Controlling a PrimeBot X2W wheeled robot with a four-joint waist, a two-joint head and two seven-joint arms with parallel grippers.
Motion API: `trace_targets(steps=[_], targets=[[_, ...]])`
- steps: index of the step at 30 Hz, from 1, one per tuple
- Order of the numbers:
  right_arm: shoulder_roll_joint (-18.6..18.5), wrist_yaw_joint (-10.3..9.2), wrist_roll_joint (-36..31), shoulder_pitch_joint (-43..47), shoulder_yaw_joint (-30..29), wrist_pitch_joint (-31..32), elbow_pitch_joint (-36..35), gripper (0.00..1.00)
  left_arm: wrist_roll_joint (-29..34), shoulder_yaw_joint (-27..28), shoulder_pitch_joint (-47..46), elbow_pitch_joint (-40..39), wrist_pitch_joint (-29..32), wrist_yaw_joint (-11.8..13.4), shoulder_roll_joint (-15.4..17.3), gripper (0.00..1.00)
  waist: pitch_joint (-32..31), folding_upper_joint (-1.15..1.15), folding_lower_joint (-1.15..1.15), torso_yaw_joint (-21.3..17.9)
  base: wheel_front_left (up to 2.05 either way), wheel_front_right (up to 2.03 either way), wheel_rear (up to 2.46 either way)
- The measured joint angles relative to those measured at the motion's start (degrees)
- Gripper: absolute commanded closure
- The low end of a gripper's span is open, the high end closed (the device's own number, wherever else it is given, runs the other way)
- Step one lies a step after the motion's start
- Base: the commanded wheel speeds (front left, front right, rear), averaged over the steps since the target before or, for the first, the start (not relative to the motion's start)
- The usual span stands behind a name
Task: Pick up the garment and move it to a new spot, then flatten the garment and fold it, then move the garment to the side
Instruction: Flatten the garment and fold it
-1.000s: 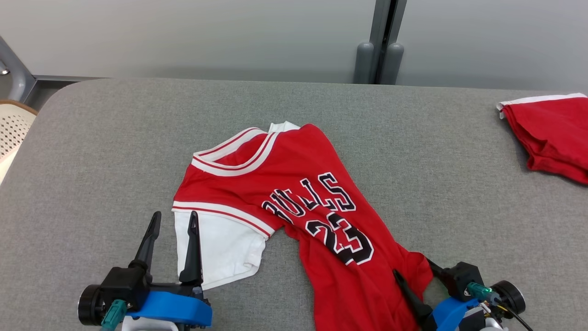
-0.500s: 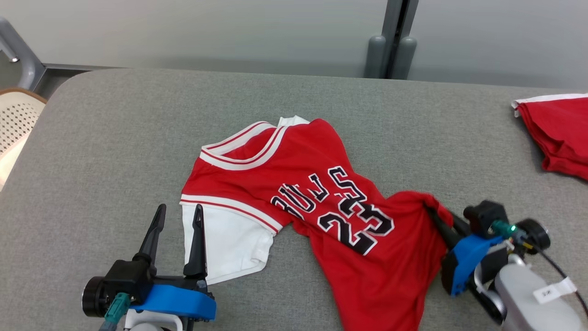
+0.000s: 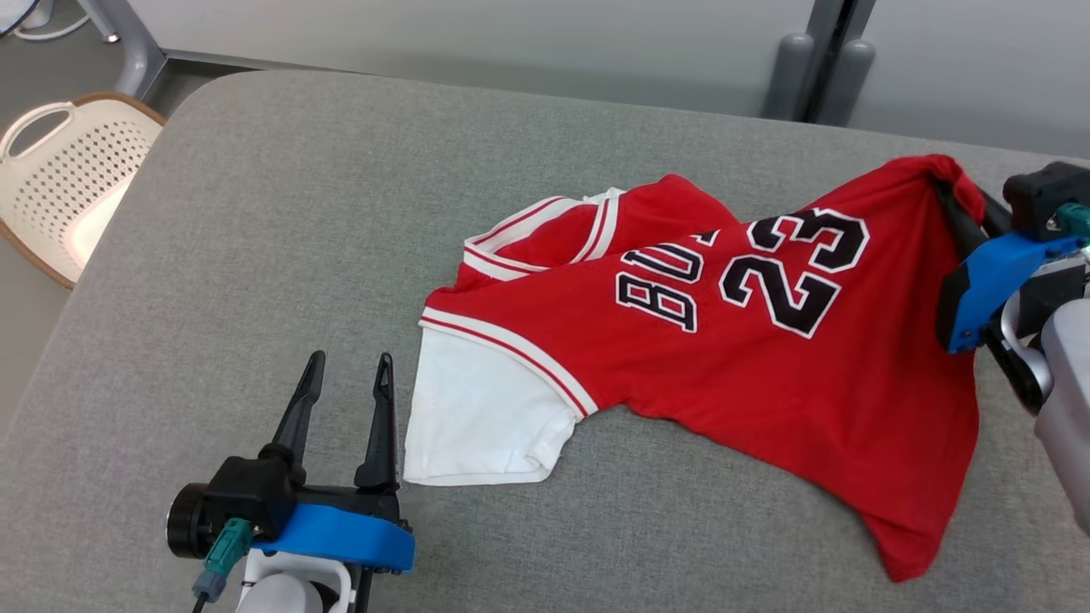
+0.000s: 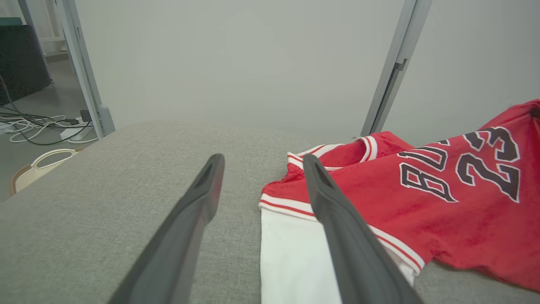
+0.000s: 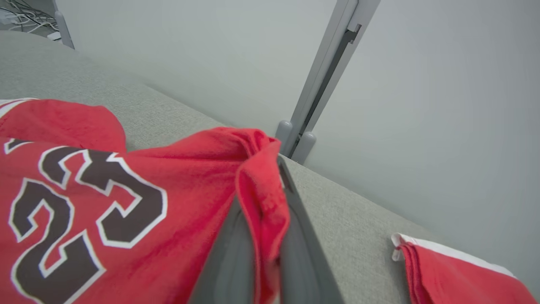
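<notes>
The garment [image 3: 749,358] is a red jersey with white sleeves and a black "23". It lies partly spread on the grey padded table [image 3: 272,221]. My right gripper [image 3: 952,189] is shut on a bunched fold of the garment [image 5: 263,198] near its hem and holds that part raised at the right of the table. A white sleeve [image 3: 477,417] rests flat on the table. My left gripper [image 3: 349,375] stands open just left of that sleeve, nothing between its fingers [image 4: 202,198]. The garment [image 4: 422,190] lies to the right of them.
A second folded red cloth [image 5: 455,274] with a white edge lies on the table beyond my right gripper. A white perforated basket [image 3: 60,179] stands on the floor off the table's left edge. A grey wall with a post [image 3: 817,60] runs behind the table.
My right gripper has shut on the garment's lower part and lifted it up and to the right, stretching the jersey out. The head camera has turned. The left gripper stays put.
</notes>
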Motion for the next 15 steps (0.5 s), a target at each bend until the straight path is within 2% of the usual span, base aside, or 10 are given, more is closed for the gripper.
trace_targets(steps=[5,6,7,11,15], targets=[[0.5,0.00,-0.3,-4.1,-1.2,-1.9,5.7,1.00,-0.1,-0.2,0.0,0.0,0.0,0.3,0.0,0.00,0.7,0.00,0.00,0.8,0.00,0.00,0.00],[0.8,0.00,-0.5,-4.3,-1.1,-2.5,6.5,0.44,-0.1,-0.3,0.0,0.0,0.0,0.4,0.0,0.00,0.7,0.00,0.00,0.8,0.00,0.00,0.00],[1.4,-0.01,-0.5,-4.4,-1.0,-2.9,7.2,0.00,-0.1,-0.3,0.0,0.0,0.0,0.5,0.0,0.00,0.6,0.00,0.00,0.8,0.00,0.00,0.00],[2.9,0.00,-0.3,-4.3,-1.0,-5.2,9.0,0.00,-0.2,-0.2,0.0,0.1,0.0,0.5,0.0,0.00,0.2,0.00,0.00,-0.2,0.00,0.00,0.00],[3.1,-0.01,0.2,-2.2,-1.8,-6.4,7.4,0.00,0.4,0.3,0.2,0.0,0.0,0.7,0.0,0.00,-0.7,0.00,0.00,-1.7,0.00,0.00,0.00]])
